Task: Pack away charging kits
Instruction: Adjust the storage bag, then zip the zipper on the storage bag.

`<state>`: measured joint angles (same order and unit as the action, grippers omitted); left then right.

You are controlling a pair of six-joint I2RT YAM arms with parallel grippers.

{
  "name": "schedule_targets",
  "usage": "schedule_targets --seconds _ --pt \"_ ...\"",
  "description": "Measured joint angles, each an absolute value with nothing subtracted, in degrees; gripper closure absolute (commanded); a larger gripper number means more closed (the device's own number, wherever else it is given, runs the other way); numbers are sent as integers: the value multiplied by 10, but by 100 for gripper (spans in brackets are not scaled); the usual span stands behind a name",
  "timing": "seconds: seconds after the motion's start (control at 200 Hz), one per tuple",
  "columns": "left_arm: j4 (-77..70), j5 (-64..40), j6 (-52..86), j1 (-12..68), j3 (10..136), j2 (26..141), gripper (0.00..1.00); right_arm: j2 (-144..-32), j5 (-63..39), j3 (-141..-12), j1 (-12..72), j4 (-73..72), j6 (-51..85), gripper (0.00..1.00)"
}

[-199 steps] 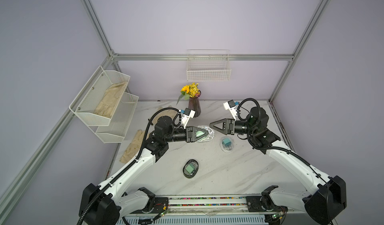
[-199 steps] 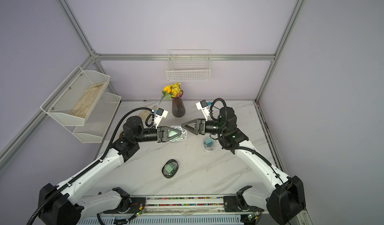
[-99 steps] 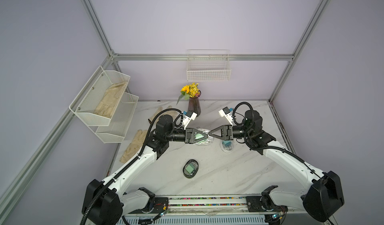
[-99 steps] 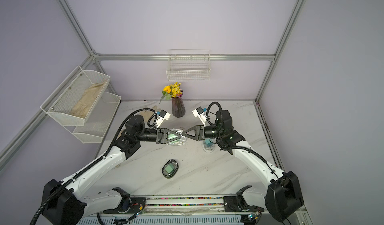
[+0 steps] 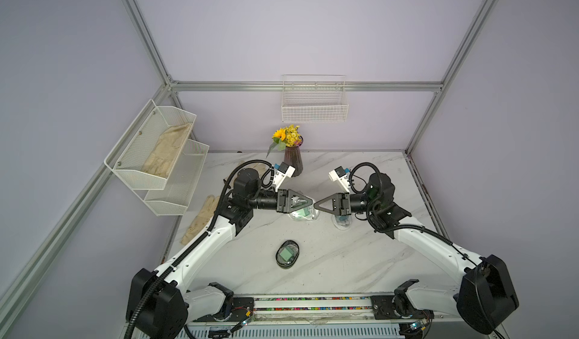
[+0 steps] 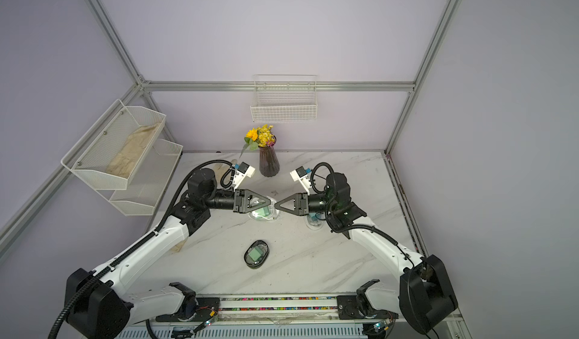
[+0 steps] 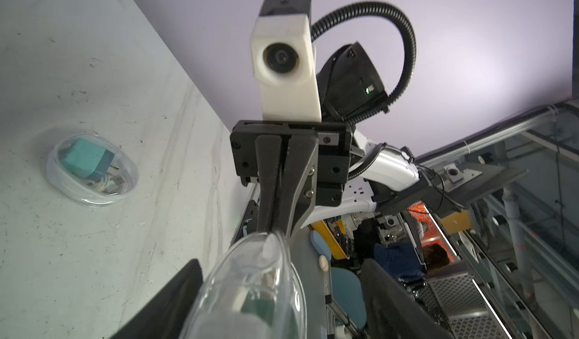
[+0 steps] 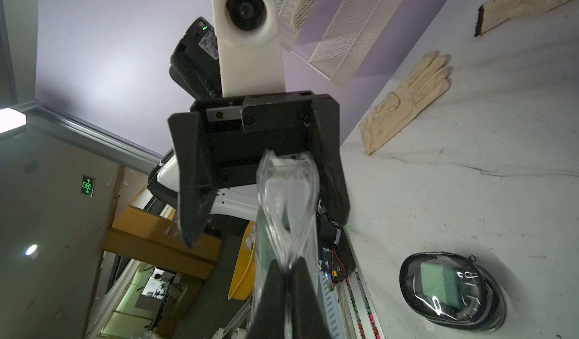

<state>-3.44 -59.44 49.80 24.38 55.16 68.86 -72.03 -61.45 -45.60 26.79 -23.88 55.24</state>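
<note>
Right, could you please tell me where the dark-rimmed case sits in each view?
Top view: dark case lies alone at the front centre of the table.
Top view: same spot.
Left wrist: not in it.
Right wrist: flat on the marble, beyond the gripped clear case.
Landmark: that clear case, seen in all four views.
</note>
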Motion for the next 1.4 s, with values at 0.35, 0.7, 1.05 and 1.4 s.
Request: schedule_targets --seconds 0.35,0.7,1.05,1.4 --pt "-241 -329 590 334 428 620 8 -677 -419 -318 275 -522 757 100" --pt "-325 -192 604 380 425 679 34 -659 -315 -308 295 -548 775 100" --pt "-362 -165 625 379 425 691 75 -663 -308 -314 306 -512 762 82" --pt "-313 -288 736 207 427 669 80 -580 -332 -546 305 -96 476 58"
